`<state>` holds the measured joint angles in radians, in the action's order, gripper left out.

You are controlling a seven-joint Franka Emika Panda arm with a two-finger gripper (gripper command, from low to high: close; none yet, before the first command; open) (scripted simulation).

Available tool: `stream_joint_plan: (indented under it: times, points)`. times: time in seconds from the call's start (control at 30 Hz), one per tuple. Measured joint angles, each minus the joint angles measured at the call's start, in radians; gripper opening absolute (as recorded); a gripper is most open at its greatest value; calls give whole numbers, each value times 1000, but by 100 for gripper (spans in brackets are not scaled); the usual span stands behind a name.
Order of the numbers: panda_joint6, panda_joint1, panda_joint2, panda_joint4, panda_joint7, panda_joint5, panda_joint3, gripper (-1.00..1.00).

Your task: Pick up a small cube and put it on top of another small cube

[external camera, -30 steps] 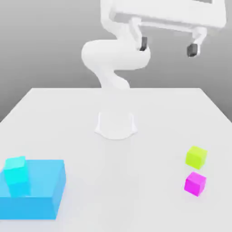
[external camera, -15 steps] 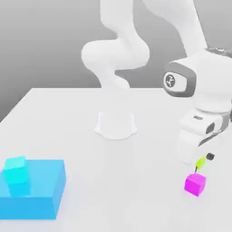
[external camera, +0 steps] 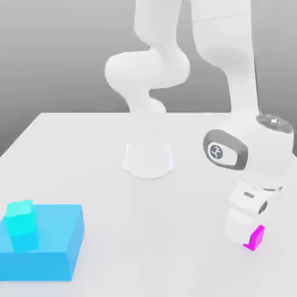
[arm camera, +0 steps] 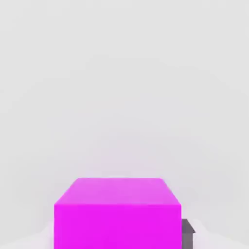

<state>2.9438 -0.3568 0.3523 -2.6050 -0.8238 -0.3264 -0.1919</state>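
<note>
Magenta cube [external camera: 255, 238] clamped in the closed gripper [external camera: 248, 239], lower right of the exterior frame.
One dark fingertip [arm camera: 187, 233] presses its side (cube low on the worktop [external camera: 145, 232]); the cyan cube [external camera: 22, 225] sits on the big blue block [external camera: 55, 243] at lower left, well apart.

White arm [external camera: 243, 145] bent low over pink cube [external camera: 256, 237] at exterior view's right, hiding most of it. Cyan cube [external camera: 22, 225] sits on blue block [external camera: 55, 243], left.
</note>
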Motion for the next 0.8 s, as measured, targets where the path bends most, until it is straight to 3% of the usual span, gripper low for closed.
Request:
stream_joint_plan:
  times: [0.2,0.4,0.8]
  points:
    - [-130,85,-173,-41,118,157,-113,-100]
    - [-258,236,-249,8,26,177,55,-100]
    - [-506,706,-393,124,-149,269,308,-100]
